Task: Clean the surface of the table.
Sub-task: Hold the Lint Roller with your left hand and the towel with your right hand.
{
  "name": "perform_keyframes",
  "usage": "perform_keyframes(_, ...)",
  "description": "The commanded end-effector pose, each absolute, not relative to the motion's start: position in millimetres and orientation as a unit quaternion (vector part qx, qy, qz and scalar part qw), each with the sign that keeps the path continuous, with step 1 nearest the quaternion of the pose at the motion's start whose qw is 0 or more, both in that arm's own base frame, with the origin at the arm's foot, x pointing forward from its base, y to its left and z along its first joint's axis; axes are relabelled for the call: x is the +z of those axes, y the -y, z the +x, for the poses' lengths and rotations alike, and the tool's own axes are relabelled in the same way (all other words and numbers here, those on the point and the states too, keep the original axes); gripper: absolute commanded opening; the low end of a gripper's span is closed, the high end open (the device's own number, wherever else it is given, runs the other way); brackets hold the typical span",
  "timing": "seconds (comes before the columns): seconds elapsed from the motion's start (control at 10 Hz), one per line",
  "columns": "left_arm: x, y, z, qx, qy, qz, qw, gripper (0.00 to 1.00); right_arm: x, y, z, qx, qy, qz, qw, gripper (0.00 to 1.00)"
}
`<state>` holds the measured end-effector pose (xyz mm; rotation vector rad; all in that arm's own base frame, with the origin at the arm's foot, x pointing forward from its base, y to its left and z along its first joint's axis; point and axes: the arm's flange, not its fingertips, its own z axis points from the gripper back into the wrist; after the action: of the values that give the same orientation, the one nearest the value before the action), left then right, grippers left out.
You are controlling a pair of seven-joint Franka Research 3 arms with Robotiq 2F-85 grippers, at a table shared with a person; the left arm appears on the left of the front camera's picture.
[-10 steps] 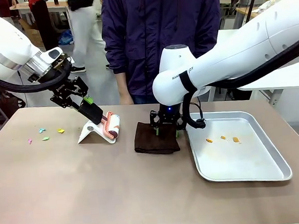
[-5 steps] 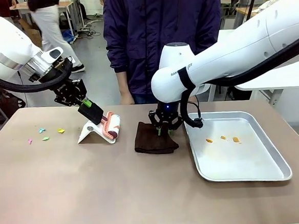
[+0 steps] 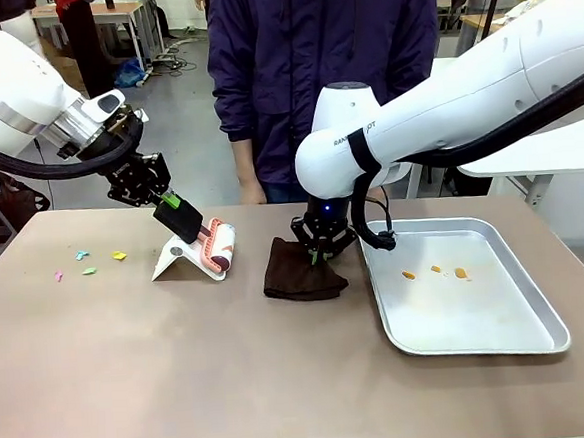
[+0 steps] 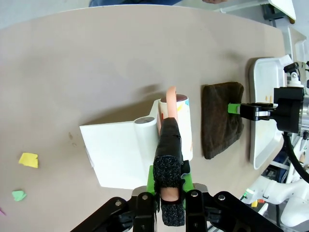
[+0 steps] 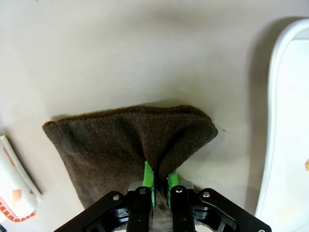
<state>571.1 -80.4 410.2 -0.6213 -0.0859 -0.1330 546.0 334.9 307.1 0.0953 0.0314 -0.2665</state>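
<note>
On the counter [image 3: 182,367] stretching between robot and person, with the tray [image 3: 459,318] tight at its 3 o'clock, the cloth [image 3: 296,277] sits clamped in the right claw [image 3: 318,256] and the lint roller [image 3: 217,246] at 9 o'clock in the left claw [image 3: 174,202], so wiping seems next, toward bare room at 6 o'clock or the scraps [image 3: 87,263] far at 9.

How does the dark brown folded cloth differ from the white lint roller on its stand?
The dark brown cloth is soft and lies flat; the white lint roller is rigid and leans on its white stand. The right gripper pinches the cloth's edge; the left gripper clamps the roller's handle. Both rest on the brownish table.
</note>
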Motion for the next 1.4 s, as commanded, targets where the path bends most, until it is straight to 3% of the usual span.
perform_keyframes(0.0, 411.7, 80.2, 569.7, -0.063, 0.043, -0.297, 0.952, 0.0, 294.4, -323.0, 546.2, -0.126, -0.024, 0.057, 0.99, 0.0)
perform_keyframes(0.5, 438.9, 77.2, 547.5, -0.109, 0.084, -0.345, 0.928, 0.0, 339.8, -271.3, 528.8, -0.094, -0.014, 0.266, 0.959, 0.0)
perform_keyframes(1.0, 478.3, 35.2, 496.4, -0.139, 0.115, -0.46, 0.869, 0.0, 386.6, -215.9, 501.0, -0.087, -0.055, 0.539, 0.836, 0.0)
perform_keyframes(1.3, 497.1, -21.3, 445.0, -0.071, 0.112, -0.531, 0.837, 0.0, 403.8, -166.6, 458.8, -0.017, -0.076, 0.614, 0.785, 0.0)
